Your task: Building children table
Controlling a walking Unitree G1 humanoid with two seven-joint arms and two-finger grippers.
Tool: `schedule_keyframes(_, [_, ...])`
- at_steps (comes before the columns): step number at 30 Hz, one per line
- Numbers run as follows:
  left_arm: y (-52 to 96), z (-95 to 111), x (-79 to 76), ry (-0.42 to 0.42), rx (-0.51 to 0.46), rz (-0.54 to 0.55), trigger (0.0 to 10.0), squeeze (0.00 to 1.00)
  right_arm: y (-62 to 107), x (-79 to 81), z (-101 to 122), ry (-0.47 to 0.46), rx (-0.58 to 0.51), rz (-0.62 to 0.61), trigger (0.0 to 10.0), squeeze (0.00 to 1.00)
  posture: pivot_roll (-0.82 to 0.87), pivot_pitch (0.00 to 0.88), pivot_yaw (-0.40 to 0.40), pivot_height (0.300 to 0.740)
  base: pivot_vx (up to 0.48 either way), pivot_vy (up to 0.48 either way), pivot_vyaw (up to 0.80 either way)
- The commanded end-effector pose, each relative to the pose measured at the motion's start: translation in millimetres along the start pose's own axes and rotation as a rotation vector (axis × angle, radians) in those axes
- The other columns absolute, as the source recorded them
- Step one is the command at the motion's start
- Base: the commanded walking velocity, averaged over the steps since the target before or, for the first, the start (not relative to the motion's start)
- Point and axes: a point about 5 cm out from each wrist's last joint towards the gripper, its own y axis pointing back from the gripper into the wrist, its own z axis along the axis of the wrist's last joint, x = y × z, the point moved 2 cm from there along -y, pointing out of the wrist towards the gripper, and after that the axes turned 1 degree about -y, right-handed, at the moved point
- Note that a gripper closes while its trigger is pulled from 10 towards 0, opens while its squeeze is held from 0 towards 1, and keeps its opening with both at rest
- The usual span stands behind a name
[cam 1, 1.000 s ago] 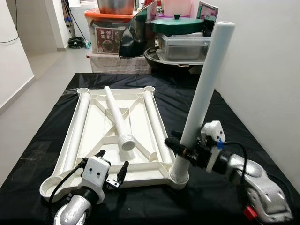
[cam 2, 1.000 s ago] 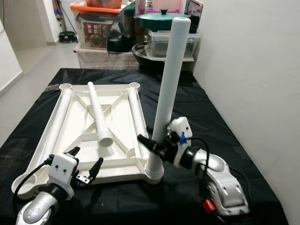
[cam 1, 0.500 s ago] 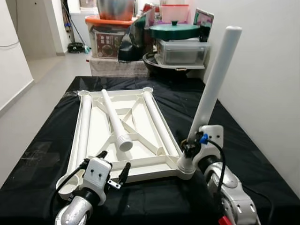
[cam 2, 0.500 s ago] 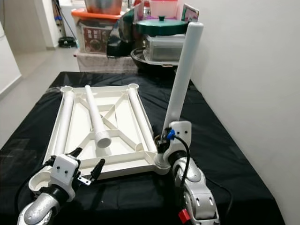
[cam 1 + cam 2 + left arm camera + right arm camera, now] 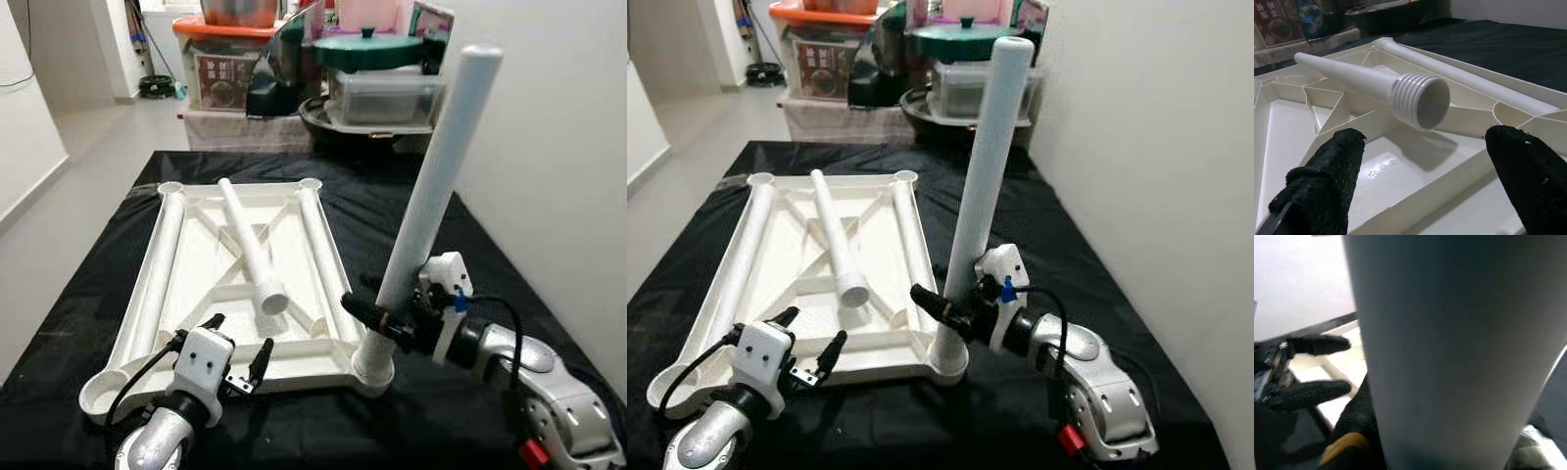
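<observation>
On my left I see the left gripper (image 5: 238,358) low at the near edge of the white table top (image 5: 196,284), which lies upside down on the black cloth (image 5: 88,304). Its two black fingers (image 5: 1327,171) are spread wide and hold nothing. A loose leg (image 5: 250,250) with a screw end lies across the frame in front of them (two more legs lie along the sides). Far back there is a box (image 5: 227,73) with a label, but I cannot read the words. On my right the right gripper (image 5: 377,318) reaches in sideways, its arm bent, and is closed around the standing leg (image 5: 431,186), which leans a bit in the near right corner socket.
</observation>
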Motion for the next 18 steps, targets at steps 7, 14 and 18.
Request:
schedule_keyframes(7, [1.0,-2.0,-0.9,-0.007,0.011,-0.001,10.0,0.00,-0.8,-65.4,-28.5,-0.150,0.063,-0.653,0.0,0.00,0.10,0.000,-0.071,0.740,0.000,0.000,0.00])
schedule_keyframes(14, [1.4,-3.7,-0.1,-0.007,0.016,-0.006,10.0,0.00,-18.2,-21.0,-42.9,-0.246,0.029,-0.588,10.0,0.00,0.09,0.000,-0.066,0.740,0.000,0.000,0.00])
schedule_keyframes(18, [1.6,-3.9,-0.5,-0.008,0.017,-0.009,10.0,0.00,-20.0,-20.4,-34.2,-0.237,-0.024,-0.557,10.0,1.00,0.09,0.000,-0.066,0.740,0.000,0.000,0.00])
